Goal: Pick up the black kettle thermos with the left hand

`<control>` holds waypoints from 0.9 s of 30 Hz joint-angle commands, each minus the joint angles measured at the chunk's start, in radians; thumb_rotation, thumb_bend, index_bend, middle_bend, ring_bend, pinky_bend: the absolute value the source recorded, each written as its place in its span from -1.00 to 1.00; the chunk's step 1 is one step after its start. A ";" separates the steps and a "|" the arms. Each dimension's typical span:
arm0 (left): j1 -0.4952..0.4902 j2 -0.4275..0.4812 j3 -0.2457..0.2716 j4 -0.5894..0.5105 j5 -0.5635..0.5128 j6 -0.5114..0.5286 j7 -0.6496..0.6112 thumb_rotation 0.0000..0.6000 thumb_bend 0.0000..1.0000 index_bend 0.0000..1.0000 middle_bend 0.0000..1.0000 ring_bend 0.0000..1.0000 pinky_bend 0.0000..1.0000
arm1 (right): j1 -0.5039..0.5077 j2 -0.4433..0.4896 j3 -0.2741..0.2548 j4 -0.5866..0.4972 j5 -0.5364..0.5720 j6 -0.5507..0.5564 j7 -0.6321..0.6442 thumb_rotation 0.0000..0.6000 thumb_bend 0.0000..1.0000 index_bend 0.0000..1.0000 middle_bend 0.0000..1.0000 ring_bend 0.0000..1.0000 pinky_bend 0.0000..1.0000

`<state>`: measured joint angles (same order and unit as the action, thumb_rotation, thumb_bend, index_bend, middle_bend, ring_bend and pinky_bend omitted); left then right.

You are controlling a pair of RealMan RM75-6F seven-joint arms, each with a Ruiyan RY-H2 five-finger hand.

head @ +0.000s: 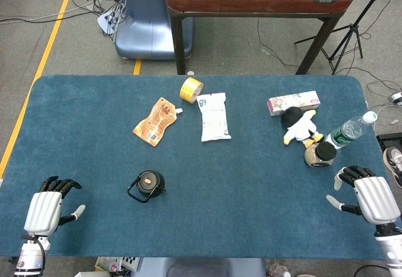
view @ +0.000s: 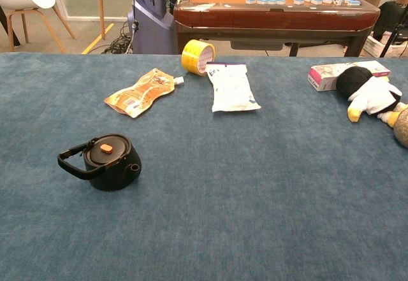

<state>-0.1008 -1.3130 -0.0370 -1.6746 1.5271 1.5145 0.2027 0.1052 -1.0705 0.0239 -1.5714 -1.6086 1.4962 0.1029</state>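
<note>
One black kettle thermos (head: 147,186) stands untouched on the blue desk (head: 251,183).
Left hand (head: 49,206) and right hand (head: 369,195) hover empty, fingers apart, at the desk's near corners.

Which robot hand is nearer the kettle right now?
Left. The left robot hand hovers at the near-left table edge, a short way left of the kettle. The right robot hand is at the near-right edge, across the table.

kettle thermos (view: 107,160) black, orange knob | tape roll (view: 197,57) yellow | table (view: 268,185) blue
</note>
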 commanded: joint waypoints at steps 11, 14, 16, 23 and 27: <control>-0.015 0.023 -0.001 0.009 0.021 -0.011 -0.027 1.00 -0.65 -0.18 -0.24 -0.34 -0.69 | 0.002 -0.003 0.041 -0.002 0.004 0.053 -0.016 1.00 -0.65 0.21 -0.05 -0.32 -0.21; -0.036 0.040 0.001 0.016 0.042 -0.036 -0.068 1.00 -0.65 -0.18 -0.24 -0.34 -0.70 | 0.001 -0.006 0.062 -0.009 0.024 0.069 -0.030 1.00 -0.65 0.21 -0.05 -0.33 -0.21; -0.056 0.059 0.005 0.017 0.056 -0.066 -0.107 1.00 -0.65 -0.19 -0.24 -0.35 -0.73 | 0.003 -0.001 0.072 -0.017 0.033 0.071 -0.042 1.00 -0.65 0.20 -0.05 -0.34 -0.23; -0.133 0.100 0.005 0.008 0.098 -0.159 -0.141 1.00 -0.65 -0.30 -0.25 -0.40 -0.78 | 0.008 0.014 0.091 -0.042 0.049 0.073 -0.069 1.00 -0.65 0.20 -0.05 -0.34 -0.24; -0.189 0.128 0.014 -0.014 0.117 -0.242 -0.160 1.00 -0.65 -0.40 -0.31 -0.41 -0.85 | 0.009 0.021 0.094 -0.052 0.056 0.069 -0.075 1.00 -0.64 0.19 -0.05 -0.34 -0.30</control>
<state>-0.2568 -1.2047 -0.0291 -1.6733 1.6292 1.3145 0.0553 0.1137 -1.0504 0.1173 -1.6224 -1.5533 1.5659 0.0287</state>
